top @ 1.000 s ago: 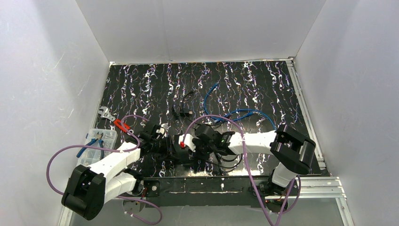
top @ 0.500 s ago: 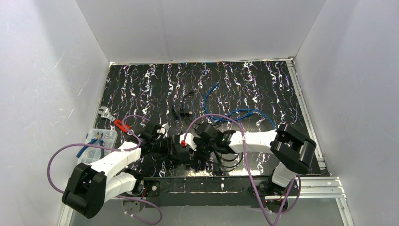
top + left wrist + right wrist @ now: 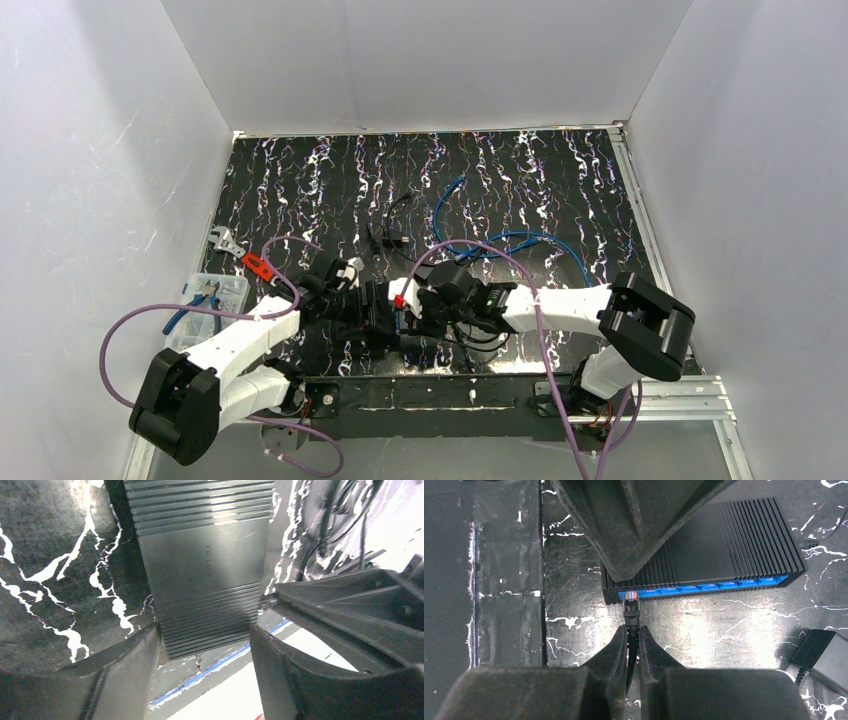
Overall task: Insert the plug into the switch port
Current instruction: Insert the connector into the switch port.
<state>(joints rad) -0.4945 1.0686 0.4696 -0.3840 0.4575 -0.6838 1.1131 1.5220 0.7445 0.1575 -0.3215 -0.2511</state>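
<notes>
Now plug meets switch edge, right claw pinching.

The switch looks like matt black ribbed metal, on a glossy, black marbled table.

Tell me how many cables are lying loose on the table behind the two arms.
2: a blue cable curving at center-right, and a thin black cable just left of it. Others may be hidden under the arms.
</notes>
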